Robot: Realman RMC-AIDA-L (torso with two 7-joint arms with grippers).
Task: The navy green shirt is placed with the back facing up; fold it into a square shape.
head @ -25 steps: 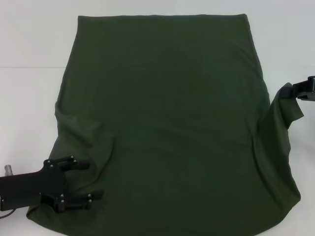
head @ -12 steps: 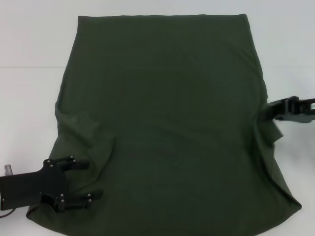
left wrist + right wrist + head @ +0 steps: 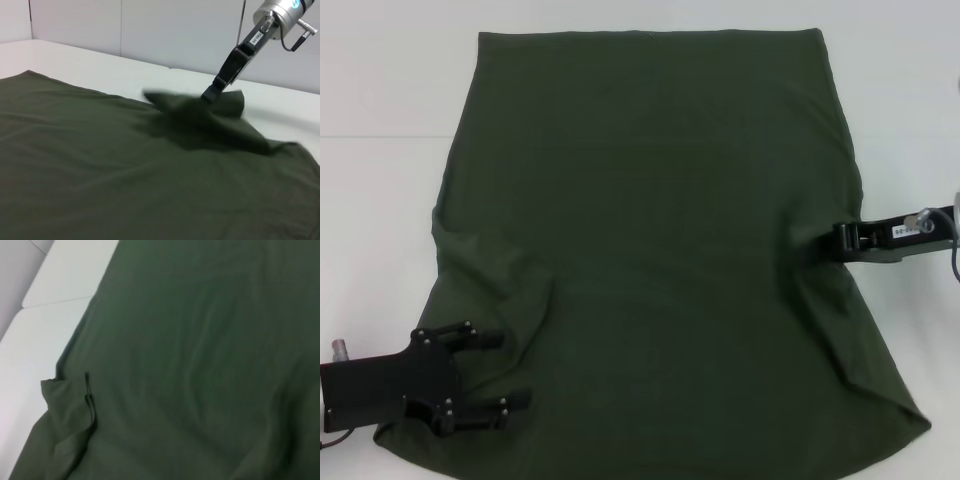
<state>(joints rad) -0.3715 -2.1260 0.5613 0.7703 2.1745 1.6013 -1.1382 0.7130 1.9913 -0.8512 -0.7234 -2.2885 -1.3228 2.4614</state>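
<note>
The left gripper [image 3: 505, 380] hovers over the nearest corner of the shirt [image 3: 650, 230], fingers spread apart with nothing pinched between them; held above the cloth there, it stays still while the other arm works. The folded-in left sleeve lies just beyond its upper finger (a rumpled flap on the shirt's back).

Farther off, across the breadth of the cloth, the right gripper [image 3: 845, 241] has the right sleeve pinched and raised off the table [image 3: 380, 90]. From the left wrist the cloth peaks up to its closed tips [image 3: 211, 93], held inward over the body, seemingly so the sleeve can be laid flat on the back.

The shirt lies back-up, spread across the table between both grippers and reaching well past them toward the far side. Its long axis runs away from the robot: the shoulder end appears nearest, by the grippers, and the straight edge at the far end looks like the hem.
</note>
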